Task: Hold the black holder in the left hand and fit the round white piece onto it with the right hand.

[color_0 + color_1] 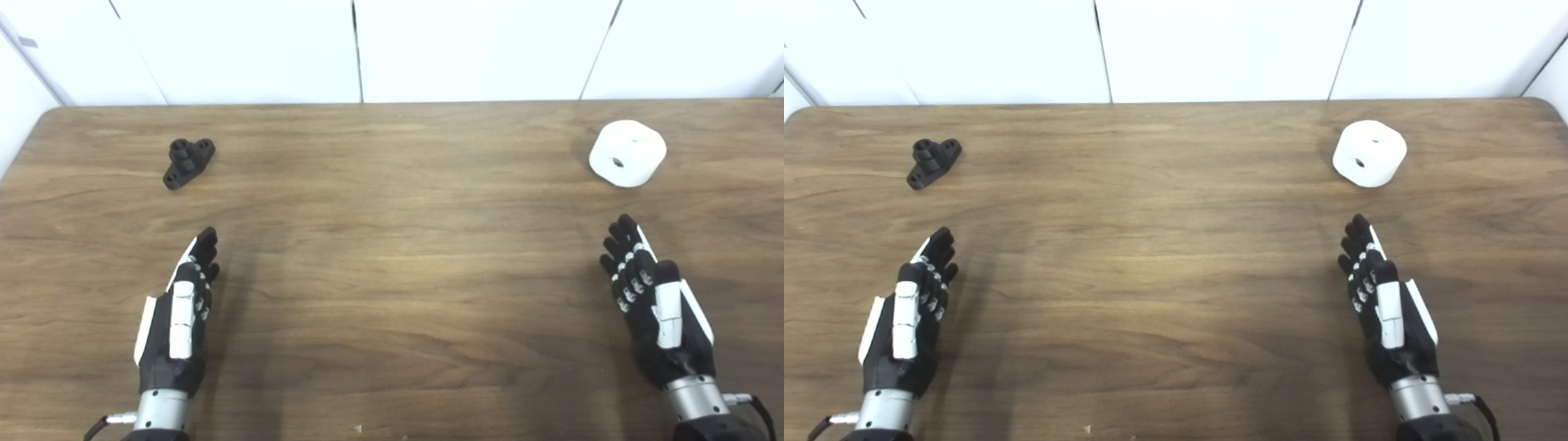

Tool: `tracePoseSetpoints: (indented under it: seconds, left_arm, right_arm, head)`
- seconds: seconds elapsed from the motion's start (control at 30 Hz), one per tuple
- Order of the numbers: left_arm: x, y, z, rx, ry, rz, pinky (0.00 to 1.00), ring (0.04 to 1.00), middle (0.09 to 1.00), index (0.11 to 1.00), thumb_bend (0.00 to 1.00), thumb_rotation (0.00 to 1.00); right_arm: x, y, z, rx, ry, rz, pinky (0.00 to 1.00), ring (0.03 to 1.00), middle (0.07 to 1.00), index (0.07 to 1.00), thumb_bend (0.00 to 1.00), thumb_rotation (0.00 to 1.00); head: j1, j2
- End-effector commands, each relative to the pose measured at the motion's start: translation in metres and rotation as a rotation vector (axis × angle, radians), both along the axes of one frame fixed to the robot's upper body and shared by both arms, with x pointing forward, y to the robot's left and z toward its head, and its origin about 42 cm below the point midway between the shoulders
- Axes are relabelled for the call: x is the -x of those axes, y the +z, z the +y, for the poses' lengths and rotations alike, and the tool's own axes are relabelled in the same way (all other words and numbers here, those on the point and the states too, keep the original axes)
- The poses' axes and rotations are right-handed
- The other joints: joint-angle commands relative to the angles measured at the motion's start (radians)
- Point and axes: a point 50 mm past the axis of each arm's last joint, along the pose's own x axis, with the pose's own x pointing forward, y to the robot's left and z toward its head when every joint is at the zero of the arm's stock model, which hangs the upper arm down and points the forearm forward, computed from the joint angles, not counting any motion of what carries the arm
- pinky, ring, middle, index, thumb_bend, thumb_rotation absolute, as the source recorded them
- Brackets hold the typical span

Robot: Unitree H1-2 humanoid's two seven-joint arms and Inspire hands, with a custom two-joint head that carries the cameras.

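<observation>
We see a wooden tabletop (392, 275) that fills most of both views. Its surface is brown with a dark streaked grain running left to right, and its far corners are rounded. Soft shadows lie on the wood beside each arm.

Behind the far edge stands a white wall (245, 49) made of flat panels. Thin dark seams (357, 49) divide the panels, one near the middle and slanted ones toward each side.

We find the left robot hand (180, 312) low on the left side of the tabletop. It is black with white plates on the back and a silver wrist. Its fingers are straight and spread slightly, pointing toward the far edge, and it holds nothing.

The right robot hand (652, 300) sits low on the right side in a mirrored pose. Its fingers are also extended and apart, and it holds nothing.

The round white piece (627, 153) lies at the far right of the tabletop, beyond the right robot hand and apart from it. It is a short thick cylinder, tilted so that its flat face with a small central hole is turned toward us.

The black holder (188, 162) lies at the far left of the tabletop, beyond the left robot hand and apart from it. It has a flat elongated base with a short round post rising from it. The two parts lie well apart.
</observation>
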Motion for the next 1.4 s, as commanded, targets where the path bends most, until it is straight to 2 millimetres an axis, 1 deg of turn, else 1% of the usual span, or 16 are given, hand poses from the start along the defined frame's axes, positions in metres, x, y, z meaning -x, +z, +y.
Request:
tracePoseSetpoints:
  seconds: [0.0, 0.47, 0.5, 0.57, 0.63, 0.67, 0.7, 0.77, 0.83, 0.87, 0.9, 0.97, 1.03, 1.13, 1.3, 1.37]
  left_arm:
    - [-0.005, 0.007, -0.001, -0.016, 0.004, -0.057, 1.00, 0.998, 0.969, 0.930, 0.63, 0.95]
    - [-0.003, 0.007, -0.001, -0.016, -0.004, -0.058, 1.00, 0.998, 0.971, 0.934, 0.62, 0.96]
    - [-0.002, 0.006, -0.002, -0.016, -0.004, -0.057, 1.00, 0.999, 0.972, 0.933, 0.62, 0.96]
    - [-0.002, 0.005, -0.003, -0.014, -0.005, -0.055, 1.00, 1.000, 0.976, 0.934, 0.61, 0.97]
    - [-0.001, 0.002, -0.006, -0.017, -0.005, -0.053, 1.00, 1.000, 0.981, 0.937, 0.61, 0.97]
    - [0.000, 0.001, -0.007, -0.016, -0.003, -0.052, 1.00, 1.000, 0.983, 0.935, 0.61, 0.97]
    - [0.001, -0.001, -0.009, -0.015, 0.000, -0.051, 1.00, 1.000, 0.982, 0.932, 0.62, 0.96]
    - [0.002, -0.003, -0.013, -0.016, 0.003, -0.051, 1.00, 0.992, 0.974, 0.918, 0.61, 0.96]
    - [0.003, -0.006, -0.018, -0.013, 0.004, -0.042, 1.00, 0.990, 0.971, 0.912, 0.62, 0.96]
    - [0.004, -0.007, -0.020, -0.012, 0.003, -0.039, 1.00, 0.991, 0.972, 0.910, 0.62, 0.96]
    - [0.005, -0.008, -0.022, -0.009, 0.000, -0.036, 1.00, 0.992, 0.972, 0.910, 0.62, 0.96]
    - [0.006, -0.009, -0.027, -0.004, 0.000, -0.032, 1.00, 0.993, 0.974, 0.912, 0.61, 0.96]
    - [0.007, -0.011, -0.033, -0.004, -0.010, -0.032, 1.00, 0.997, 0.977, 0.913, 0.60, 0.96]
    - [0.008, -0.014, -0.040, -0.006, -0.015, -0.032, 1.00, 1.000, 0.979, 0.914, 0.59, 0.96]
    - [0.009, -0.018, -0.045, -0.013, -0.016, -0.020, 1.00, 1.000, 0.981, 0.934, 0.61, 0.95]
    - [0.009, -0.019, -0.046, -0.020, -0.018, -0.022, 1.00, 1.000, 0.991, 0.938, 0.60, 0.96]
  right_arm:
    - [-0.005, 0.012, -0.001, 0.015, 0.005, -0.086, 1.00, 1.000, 1.000, 1.000, 0.69, 1.00]
    - [-0.004, 0.011, -0.001, 0.031, -0.001, -0.082, 1.00, 1.000, 1.000, 1.000, 0.69, 1.00]
    - [-0.003, 0.010, -0.001, 0.031, 0.000, -0.081, 1.00, 1.000, 1.000, 1.000, 0.69, 1.00]
    - [-0.003, 0.008, -0.002, 0.033, 0.002, -0.080, 1.00, 1.000, 1.000, 1.000, 0.68, 1.00]
    - [-0.001, 0.005, -0.005, 0.036, 0.004, -0.075, 1.00, 1.000, 1.000, 1.000, 0.68, 1.00]
    - [0.000, 0.004, -0.006, 0.038, 0.004, -0.073, 1.00, 1.000, 1.000, 1.000, 0.68, 1.00]
    - [0.001, 0.003, -0.008, 0.044, 0.005, -0.069, 1.00, 1.000, 1.000, 1.000, 0.68, 1.00]
    - [0.002, 0.000, -0.011, 0.047, 0.007, -0.066, 1.00, 1.000, 1.000, 1.000, 0.68, 1.00]
    - [0.003, -0.004, -0.016, 0.049, 0.010, -0.068, 1.00, 1.000, 1.000, 1.000, 0.68, 1.00]
    - [0.003, -0.005, -0.017, 0.050, 0.011, -0.070, 1.00, 1.000, 1.000, 1.000, 0.68, 1.00]
    - [0.004, -0.007, -0.020, 0.052, 0.012, -0.072, 1.00, 1.000, 1.000, 1.000, 0.68, 1.00]
    - [0.004, -0.010, -0.024, 0.051, 0.013, -0.075, 1.00, 1.000, 1.000, 1.000, 0.67, 1.00]
    - [0.005, -0.014, -0.028, 0.046, 0.016, -0.071, 1.00, 1.000, 1.000, 1.000, 0.68, 1.00]
    - [0.005, -0.019, -0.033, 0.040, 0.020, -0.066, 1.00, 1.000, 1.000, 1.000, 0.70, 1.00]
    - [0.004, -0.024, -0.036, 0.043, 0.026, -0.050, 1.00, 1.000, 1.000, 1.000, 0.73, 1.00]
    - [0.004, -0.026, -0.036, 0.046, 0.025, -0.047, 1.00, 1.000, 1.000, 1.000, 0.72, 1.00]
  head:
    - [0.000, 0.001]
    - [-0.003, -0.007]
    - [0.006, -0.022]
    - [0.021, -0.031]
    - [0.070, -0.059]
    - [0.070, -0.059]
    - [0.113, -0.083]
    - [0.132, -0.097]
    - [0.169, -0.126]
    - [0.169, -0.126]
    - [0.203, -0.148]
    - [0.221, -0.161]
    - [0.254, -0.183]
    - [0.280, -0.207]
    - [0.288, -0.225]
    - [0.290, -0.229]
